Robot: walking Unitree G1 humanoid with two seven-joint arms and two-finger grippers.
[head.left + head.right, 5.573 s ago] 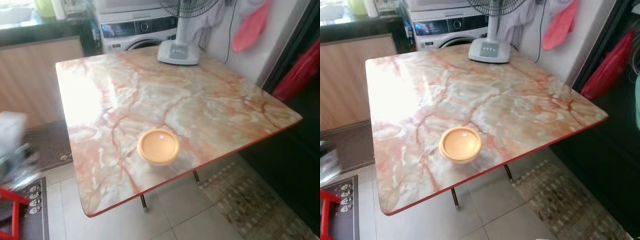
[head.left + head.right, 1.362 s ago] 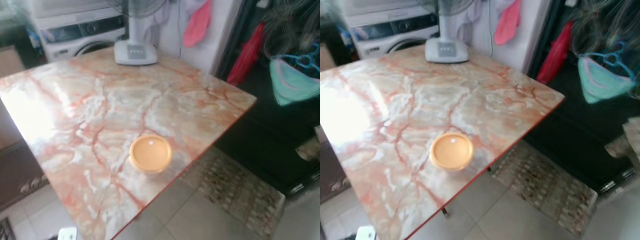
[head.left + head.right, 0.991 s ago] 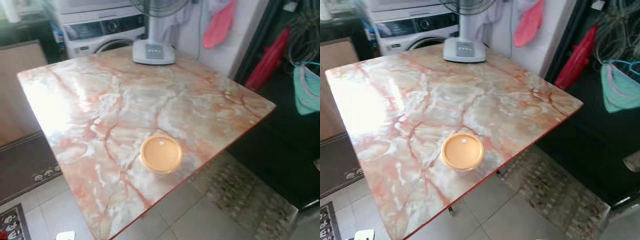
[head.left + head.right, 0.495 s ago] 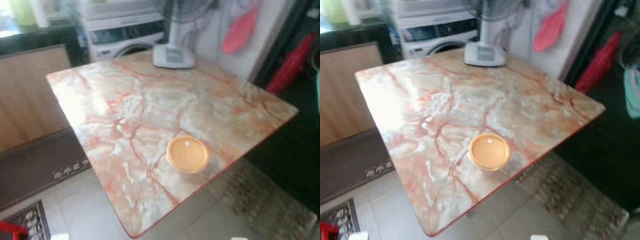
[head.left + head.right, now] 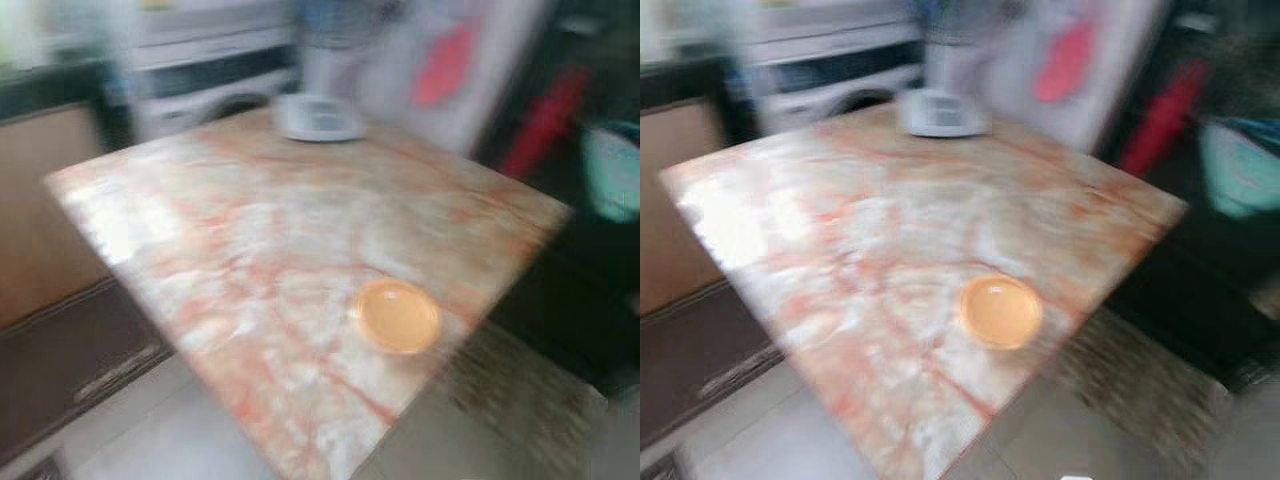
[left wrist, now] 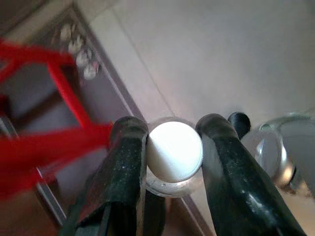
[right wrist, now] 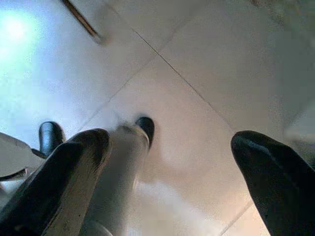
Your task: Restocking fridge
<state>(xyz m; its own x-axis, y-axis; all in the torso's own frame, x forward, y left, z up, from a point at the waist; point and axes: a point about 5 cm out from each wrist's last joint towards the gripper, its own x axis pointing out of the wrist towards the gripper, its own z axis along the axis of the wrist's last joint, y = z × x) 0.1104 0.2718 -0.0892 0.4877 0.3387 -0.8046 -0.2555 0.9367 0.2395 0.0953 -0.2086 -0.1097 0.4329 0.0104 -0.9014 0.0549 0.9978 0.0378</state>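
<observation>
One left gripper (image 6: 170, 152) clamps a white-capped bottle (image 6: 174, 152).

a blurred kitchen corner: a desk (image 5: 250, 230) with a marbled pink-and-cream top and a red edge stands on pale floor tiles (image 7: 197, 64). the white base of a standing fan (image 5: 318, 117) rests at the desk's far edge, with a white washing machine (image 5: 205, 85) behind it. a pink cloth (image 5: 443, 65) hangs on the light wall, a red item (image 5: 540, 125) hangs against the dark area beside it, and something teal (image 5: 1240, 165) shows further right. a patterned mat (image 5: 520, 400) lies on the floor by the desk's right side, a dark rug (image 5: 70, 360) to its left. a red frame (image 6: 44, 128) crosses a bordered mat (image 6: 74, 59).
</observation>
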